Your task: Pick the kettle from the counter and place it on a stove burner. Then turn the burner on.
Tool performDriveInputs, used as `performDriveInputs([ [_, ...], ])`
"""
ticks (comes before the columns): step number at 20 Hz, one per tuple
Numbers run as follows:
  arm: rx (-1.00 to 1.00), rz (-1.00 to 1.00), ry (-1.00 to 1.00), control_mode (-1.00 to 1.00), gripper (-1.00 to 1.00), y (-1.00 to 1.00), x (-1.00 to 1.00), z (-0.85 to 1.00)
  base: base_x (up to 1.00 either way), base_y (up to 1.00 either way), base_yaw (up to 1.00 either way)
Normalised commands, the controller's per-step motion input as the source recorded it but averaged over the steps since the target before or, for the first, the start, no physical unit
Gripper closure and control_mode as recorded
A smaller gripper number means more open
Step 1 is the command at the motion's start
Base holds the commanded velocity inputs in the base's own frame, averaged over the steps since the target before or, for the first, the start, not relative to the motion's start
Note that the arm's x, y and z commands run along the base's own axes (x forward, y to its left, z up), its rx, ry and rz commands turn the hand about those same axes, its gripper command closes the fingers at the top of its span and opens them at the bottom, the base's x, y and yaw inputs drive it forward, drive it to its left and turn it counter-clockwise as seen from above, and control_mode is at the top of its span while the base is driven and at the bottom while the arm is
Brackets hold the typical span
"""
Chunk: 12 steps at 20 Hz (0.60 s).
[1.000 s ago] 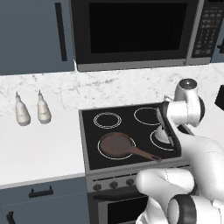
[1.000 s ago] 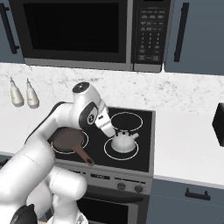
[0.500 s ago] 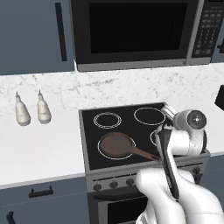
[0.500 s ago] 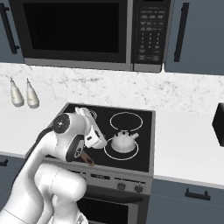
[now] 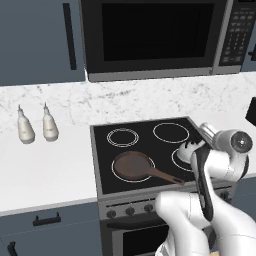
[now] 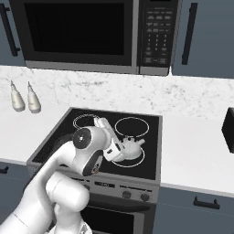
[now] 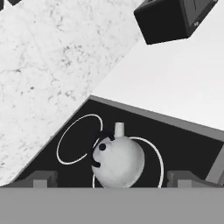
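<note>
Hand view: the kettle (image 7: 118, 161) sits on the black glass cooktop (image 7: 183, 144), inside the wide white circle of the stove burner (image 7: 158, 157), with its short spout at 12 o'clock and its black handle toward 9 o'clock. A second ring (image 7: 65, 144) lies at 9 o'clock of the kettle. The fingertips (image 7: 41, 178) stand well apart, one on each side of the kettle, and hold nothing. The counter (image 7: 175, 83) runs at 1 o'clock, carrying a black box (image 7: 173, 17).

Right base view: the kettle (image 6: 132, 147) stands on the front right burner, just beside the hand of the arm (image 6: 87, 151).

Left base view: a brown pan (image 5: 134, 166) rests on the front left burner; two pale bottles (image 5: 35, 125) stand on the counter at 9 o'clock.
</note>
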Motion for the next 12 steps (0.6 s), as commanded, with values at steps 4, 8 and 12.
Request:
performDriveInputs([
  [4,0.00,0.00,0.00,-1.00,-1.00,-0.34,0.00,0.01,0.00,0.00,0.00],
  [8,0.00,0.00,-0.01,-1.00,-1.00,0.44,-0.01,0.30,0.00,0.00,0.00],
  [12,0.00,0.00,-0.02,-1.00,-1.00,0.98,-0.05,0.41,0.00,0.00,0.00],
])
